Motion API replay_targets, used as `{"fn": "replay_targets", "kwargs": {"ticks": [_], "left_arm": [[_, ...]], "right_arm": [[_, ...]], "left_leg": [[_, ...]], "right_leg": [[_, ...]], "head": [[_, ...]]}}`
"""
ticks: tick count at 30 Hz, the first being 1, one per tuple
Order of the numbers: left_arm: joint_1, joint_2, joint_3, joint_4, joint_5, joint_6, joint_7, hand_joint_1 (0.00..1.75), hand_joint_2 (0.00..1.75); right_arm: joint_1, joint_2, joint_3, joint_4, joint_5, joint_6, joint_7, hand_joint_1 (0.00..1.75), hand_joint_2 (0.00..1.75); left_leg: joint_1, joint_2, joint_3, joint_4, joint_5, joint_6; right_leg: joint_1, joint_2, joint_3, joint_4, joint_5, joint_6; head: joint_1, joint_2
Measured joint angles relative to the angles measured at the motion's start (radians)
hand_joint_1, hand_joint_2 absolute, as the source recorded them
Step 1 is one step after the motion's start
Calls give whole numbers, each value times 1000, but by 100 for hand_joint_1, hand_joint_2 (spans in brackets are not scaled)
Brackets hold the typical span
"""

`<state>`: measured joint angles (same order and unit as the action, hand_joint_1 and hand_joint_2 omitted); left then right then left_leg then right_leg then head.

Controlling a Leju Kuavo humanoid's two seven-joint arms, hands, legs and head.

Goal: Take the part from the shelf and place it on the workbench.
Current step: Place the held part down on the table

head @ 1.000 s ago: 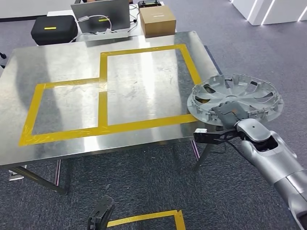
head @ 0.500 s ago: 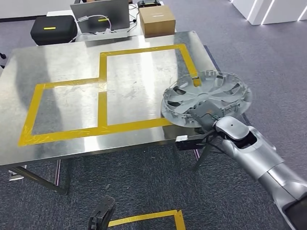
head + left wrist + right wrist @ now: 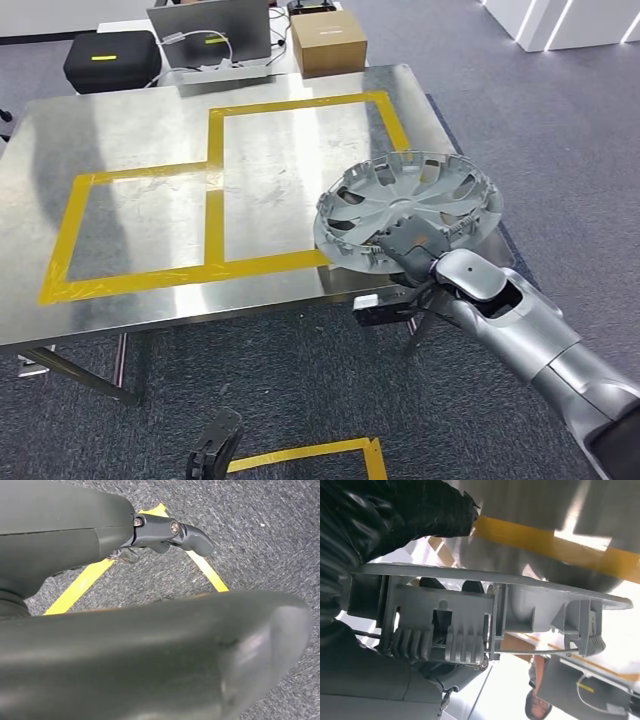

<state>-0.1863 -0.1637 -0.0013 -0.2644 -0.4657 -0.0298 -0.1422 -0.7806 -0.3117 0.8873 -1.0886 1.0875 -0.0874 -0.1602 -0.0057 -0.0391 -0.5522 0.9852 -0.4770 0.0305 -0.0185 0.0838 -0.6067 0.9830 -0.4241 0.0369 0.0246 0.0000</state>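
Note:
A silver wheel cover (image 3: 411, 205), the part, hangs flat, hollow side up, above the near right corner of the steel workbench (image 3: 151, 120). My right hand (image 3: 411, 248) grips it at its near rim. Up close in the right wrist view, the cover's rim (image 3: 490, 580) and inner clips show edge-on, with dark fingers (image 3: 414, 507) over the rim. The yellow tape rectangle (image 3: 215, 190) on the bench lies partly under the cover. My left hand (image 3: 166, 530) hangs over carpet, fingers straight, holding nothing.
Behind the bench stand a cardboard box (image 3: 328, 40), a laptop (image 3: 215, 30) and a black case (image 3: 113, 60). Yellow tape (image 3: 302, 455) marks the grey carpet near my feet. A person (image 3: 539, 700) appears beyond the bench in the right wrist view.
My right arm has carried the wheel cover leftward, from beyond the bench's right edge to above its near right corner. The left hand has not visibly moved.

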Motion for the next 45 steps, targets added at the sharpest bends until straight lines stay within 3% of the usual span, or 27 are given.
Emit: {"fn": "replay_targets", "kwargs": {"ticks": [5,12,16,17,20,21,45], "left_arm": [[-1,0,-8,0,2,12,1,0,0],[-2,-1,-22,0,10,17,7,0,0],[-4,-1,-27,0,15,19,8,0,0],[-4,-1,-27,0,15,20,8,0,0],[-5,-1,-29,0,18,21,9,0,0],[-5,-1,-31,0,20,22,9,0,0],[-5,4,-46,0,43,26,9,0,0]], "right_arm": [[2,3,19,-22,-12,-25,0,175,175],[34,1,19,-45,-15,-168,-10,175,175],[51,0,17,-61,-11,-187,-9,175,175],[54,0,16,-63,-9,-191,-8,161,175],[60,0,12,-69,1,-202,-3,30,175],[61,0,12,-69,4,-200,1,0,175],[87,-47,-40,-54,-15,-144,32,0,175]], "left_leg": [[0,0,0,0,0,0],[0,0,0,0,0,0],[0,0,-1,0,0,0],[0,0,-1,0,0,0],[0,0,-1,0,0,0],[0,0,-1,0,0,0],[0,0,-2,0,0,0]], "right_leg": [[0,0,-1,0,0,0],[0,0,-1,0,0,0],[0,0,-1,0,0,0],[0,0,-1,0,0,0],[0,0,-1,0,0,0],[0,0,-1,0,0,0],[0,-1,-2,0,0,0]], "head": [[0,0],[0,0],[0,0],[0,0],[0,0],[0,0],[0,0]]}}
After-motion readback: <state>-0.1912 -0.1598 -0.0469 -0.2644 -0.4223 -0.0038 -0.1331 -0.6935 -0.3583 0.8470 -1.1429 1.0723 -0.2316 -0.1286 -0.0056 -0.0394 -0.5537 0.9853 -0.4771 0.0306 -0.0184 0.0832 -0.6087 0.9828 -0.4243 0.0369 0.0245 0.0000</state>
